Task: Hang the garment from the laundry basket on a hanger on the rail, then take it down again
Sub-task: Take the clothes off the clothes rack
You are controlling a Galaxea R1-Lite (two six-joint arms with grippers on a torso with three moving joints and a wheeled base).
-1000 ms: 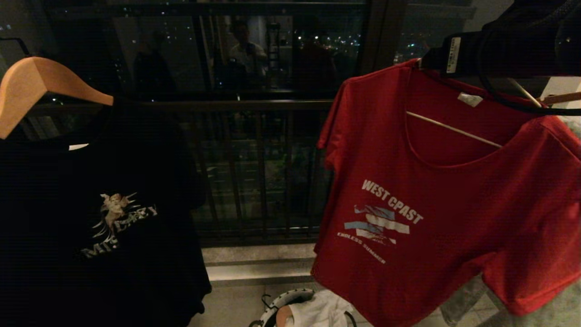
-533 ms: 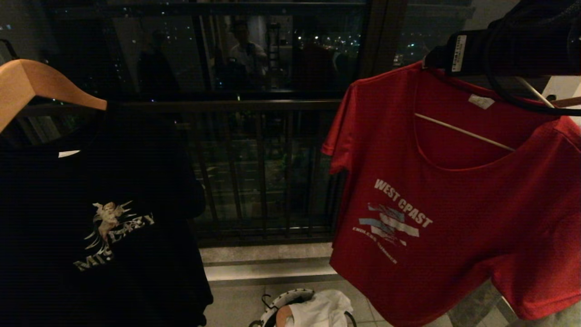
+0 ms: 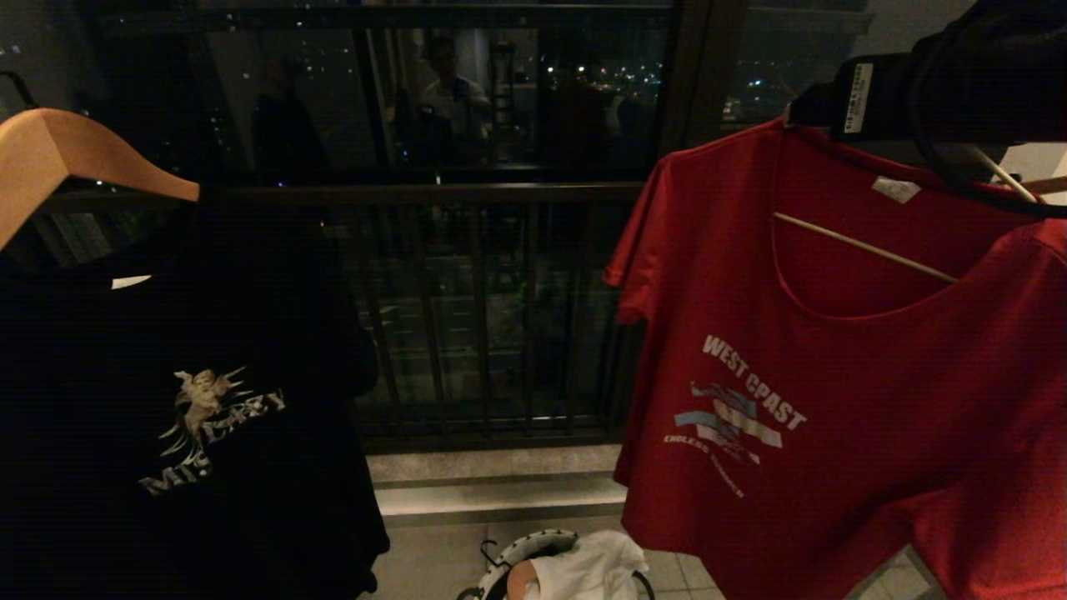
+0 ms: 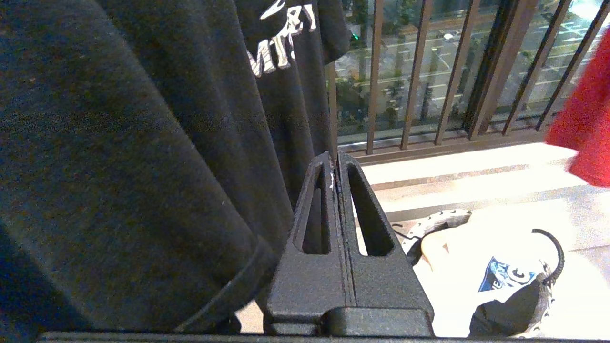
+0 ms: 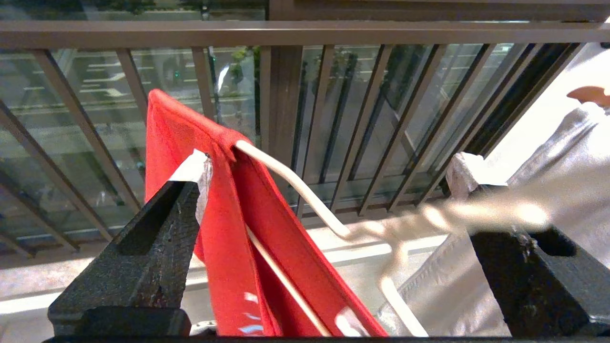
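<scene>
**Me:** Two shirts hang in my head view: the red garment (image 3: 842,375) on the right, draped over the thin white hanger (image 3: 863,246) whose bar shows through the neckline, and a black printed T-shirt (image 3: 183,400) on the left on a tan wooden hanger (image 3: 58,162).

**You:** And your right gripper?

**Me:** From the head I only see the dark bulk of that arm crossing the top right corner, just above the red collar. The right wrist view tells more: my right gripper (image 5: 333,224) stands spread wide, one finger at the shoulder of the garment (image 5: 248,228), the other on the far side, with the hanger (image 5: 290,183) and its twisted neck running across the gap between them. Whether a finger actually touches the wire, I cannot tell.

**You:** The left one?

**Me:** It is outside the head view. Its own camera shows the left gripper (image 4: 336,164) pressed fully closed on nothing, right beside the black shirt's hem.

**You:** Where is the laundry basket?

**Me:** On the floor. The head catches only its rim (image 3: 529,550) at the bottom edge, with a white cloth (image 3: 588,571) in it. The left wrist view shows the laundry basket (image 4: 519,309) and a black loop handle, the cloth bearing a blue print, and a corner of the red shirt (image 4: 584,128) against the balcony railing (image 4: 424,71).
</scene>
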